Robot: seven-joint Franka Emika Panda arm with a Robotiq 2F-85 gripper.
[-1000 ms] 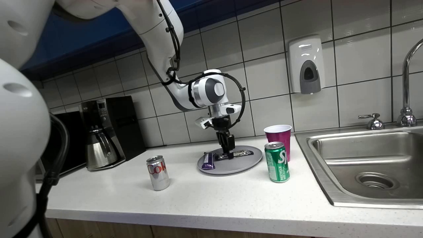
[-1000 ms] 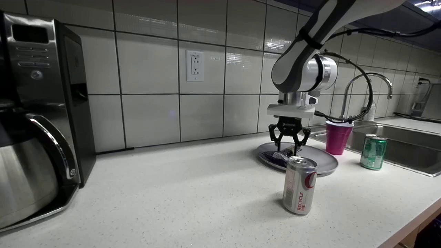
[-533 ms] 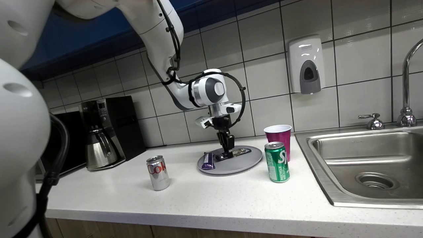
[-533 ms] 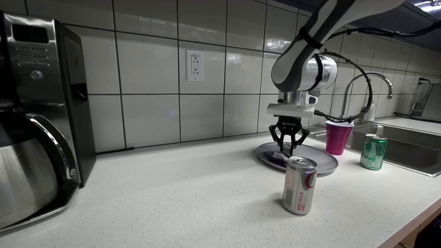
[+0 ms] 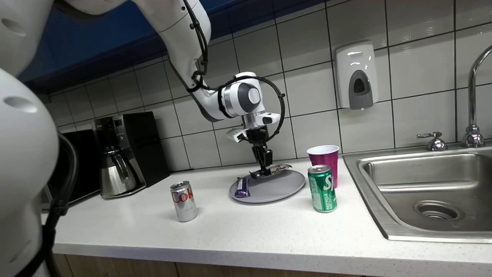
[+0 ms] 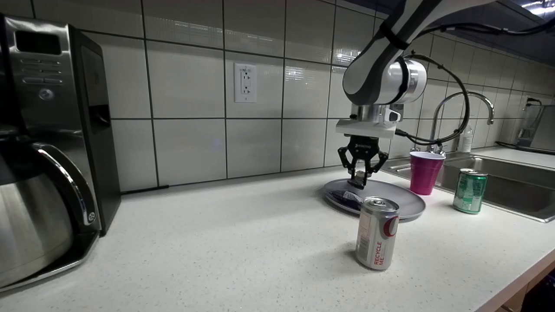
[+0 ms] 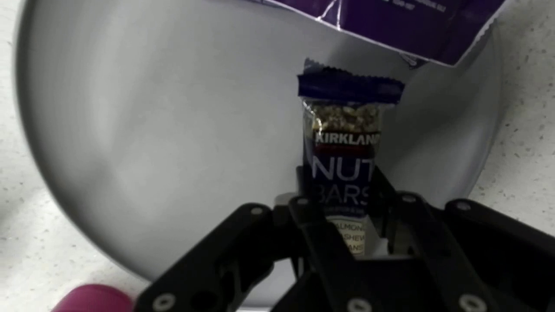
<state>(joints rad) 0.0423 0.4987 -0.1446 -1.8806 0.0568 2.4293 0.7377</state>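
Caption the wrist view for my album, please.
Robot hand grips a Kirkland nut bar over a gray plate, with a purple packet lying nearby.

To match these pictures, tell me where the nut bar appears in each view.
In an exterior view: nut bar, below and right of centre.
In an exterior view: nut bar, right of centre, in the claw.
In the wrist view: nut bar, right of centre.
Shared landmark: the gray plate, in all three.
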